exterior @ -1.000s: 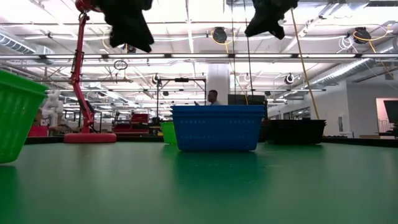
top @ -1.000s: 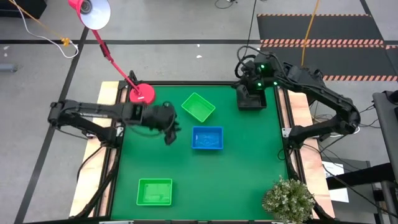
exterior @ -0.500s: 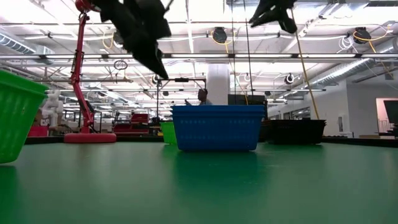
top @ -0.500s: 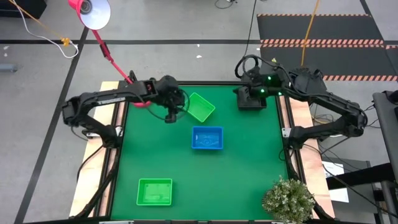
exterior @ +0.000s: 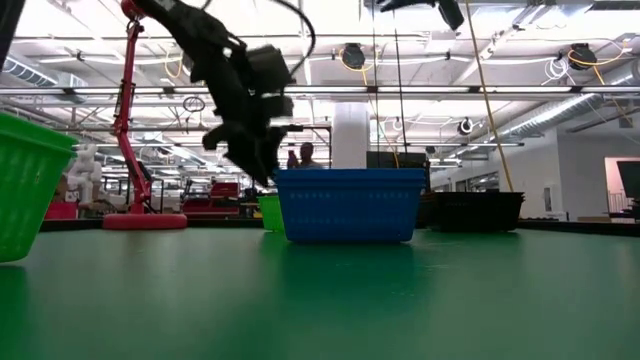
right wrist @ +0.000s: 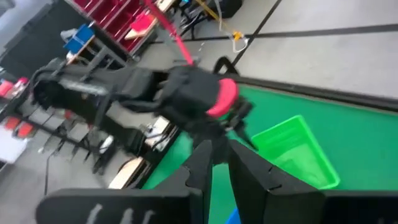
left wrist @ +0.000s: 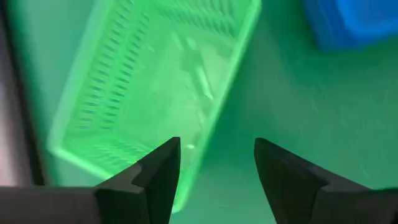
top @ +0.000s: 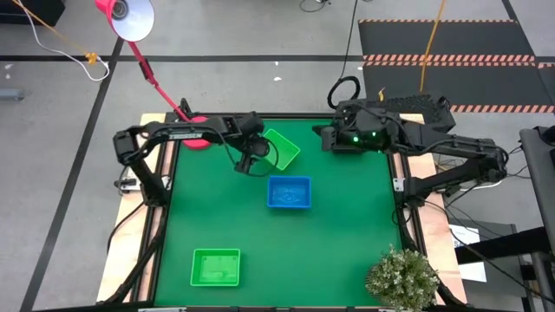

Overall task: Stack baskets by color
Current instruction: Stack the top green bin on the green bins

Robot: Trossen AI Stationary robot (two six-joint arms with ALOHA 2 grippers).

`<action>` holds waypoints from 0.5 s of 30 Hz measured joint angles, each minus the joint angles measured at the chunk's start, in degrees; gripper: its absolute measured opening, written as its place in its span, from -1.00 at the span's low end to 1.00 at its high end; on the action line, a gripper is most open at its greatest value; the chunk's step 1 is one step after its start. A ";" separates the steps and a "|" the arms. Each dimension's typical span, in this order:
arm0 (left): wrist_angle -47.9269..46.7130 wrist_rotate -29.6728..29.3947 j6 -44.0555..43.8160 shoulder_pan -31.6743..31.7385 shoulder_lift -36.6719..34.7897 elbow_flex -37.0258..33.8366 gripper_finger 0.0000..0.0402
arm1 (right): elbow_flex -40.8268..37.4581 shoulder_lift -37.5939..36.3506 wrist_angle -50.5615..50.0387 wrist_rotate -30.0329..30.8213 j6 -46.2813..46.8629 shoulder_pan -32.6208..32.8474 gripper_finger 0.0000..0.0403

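A green basket (top: pixel 279 149) lies turned at an angle on the mat near the far edge; it fills much of the left half of the left wrist view (left wrist: pixel 155 81). My left gripper (top: pixel 251 161) (left wrist: pixel 217 168) hangs open, tilted down, just above that basket's left end, touching nothing. A blue basket (top: pixel 289 192) (exterior: pixel 350 205) stands at mid-table. A second green basket (top: pixel 215 267) sits near the front left. A black basket (exterior: pixel 480 210) stands at the far right, under my right arm. My right gripper (top: pixel 325 139) (right wrist: pixel 217 163) is shut, empty and held high, pointing toward the left arm.
A red lamp base (top: pixel 198 132) stands at the far left corner, close behind my left arm, its stem leaning off the table. A potted plant (top: pixel 401 277) sits at the front right corner. Open green mat (top: pixel 347 243) lies between the blue basket and the front edge.
My left gripper has swung toward the far edge and then rightward and down to the tilted green basket, rolling at the wrist as it went. My right gripper has swung toward the table's left while staying high. No basket has moved.
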 joint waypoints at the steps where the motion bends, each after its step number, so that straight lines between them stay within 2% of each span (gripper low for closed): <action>1: -0.19 -0.01 0.43 0.06 1.08 0.00 0.00 | 0.00 0.15 0.19 0.16 0.27 0.83 -0.79; 8: 2.39 -3.04 1.08 0.93 6.20 -0.04 -0.27 | 0.00 0.65 -0.21 3.04 1.65 5.20 -0.79; 15: 3.87 -3.05 2.24 0.78 6.56 -0.07 -0.71 | 0.00 0.66 -0.25 3.21 -1.57 4.80 -0.79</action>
